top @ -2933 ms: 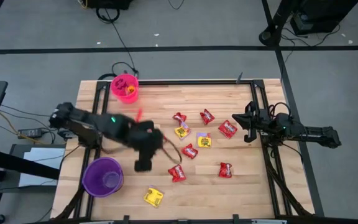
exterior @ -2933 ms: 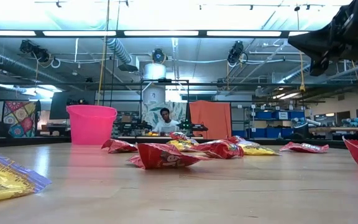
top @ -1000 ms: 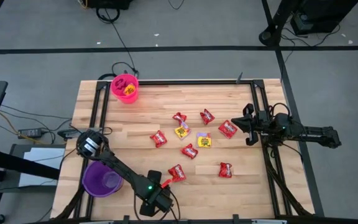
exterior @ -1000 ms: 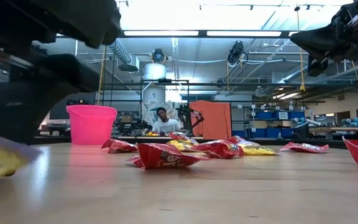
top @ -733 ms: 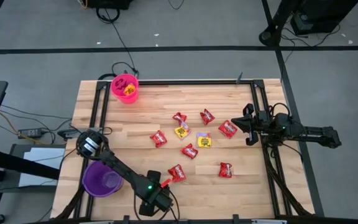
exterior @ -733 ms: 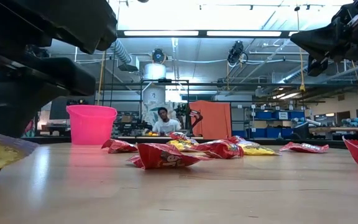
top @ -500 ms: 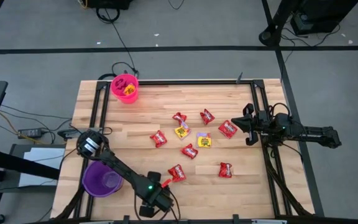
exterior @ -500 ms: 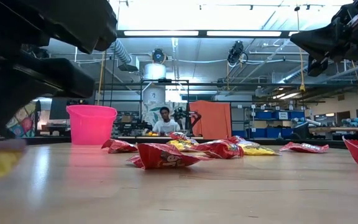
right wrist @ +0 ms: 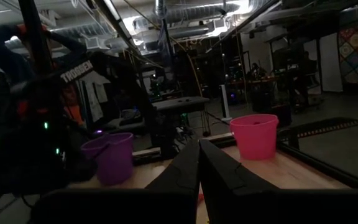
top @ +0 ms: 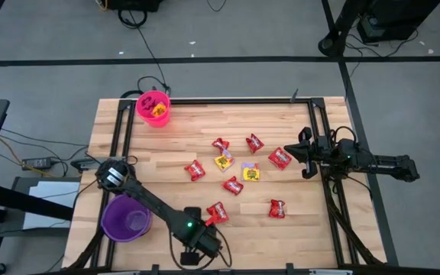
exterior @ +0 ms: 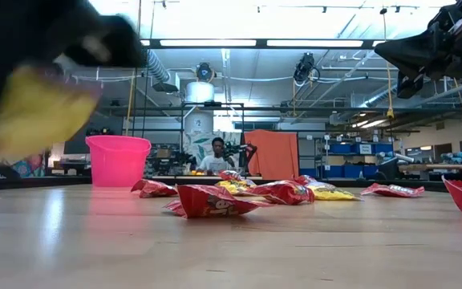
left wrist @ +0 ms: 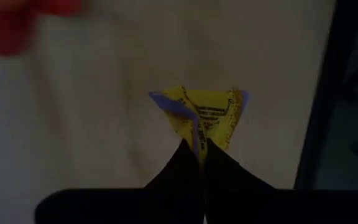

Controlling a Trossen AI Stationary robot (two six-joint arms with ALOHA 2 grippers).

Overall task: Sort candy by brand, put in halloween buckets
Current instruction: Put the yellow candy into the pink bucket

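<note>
My left gripper [top: 195,250] is near the table's front edge, right of the purple bucket [top: 126,218], and is shut on a yellow candy packet [left wrist: 201,112]. The low view shows that packet [exterior: 30,112] blurred and well above the wood. The pink bucket [top: 153,107] stands at the far left with candy inside. Several red packets [top: 233,185] and two yellow ones [top: 224,162] lie flat mid-table. My right gripper [top: 305,153] waits shut at the right edge. My left gripper pinches the yellow packet between its two fingers [left wrist: 185,158] at the packet's near edge [left wrist: 197,134]. The fingers come from above, pointing down. The wrapper is creased upward into a V beyond the fingertips. The packet is lifted clear of the table.
A red packet [top: 218,212] lies just beyond my left gripper, another [top: 277,208] farther right. Black frame rails [top: 334,206] run along the table's left and right sides. Bare wood lies between the pink bucket and the candy cluster. A person sits in the room behind.
My left gripper has shut on the yellow packet that lay at the front edge. It has then risen and shifted a little toward the table's right edge. The packet has come off the wood and now hangs lifted clear.
</note>
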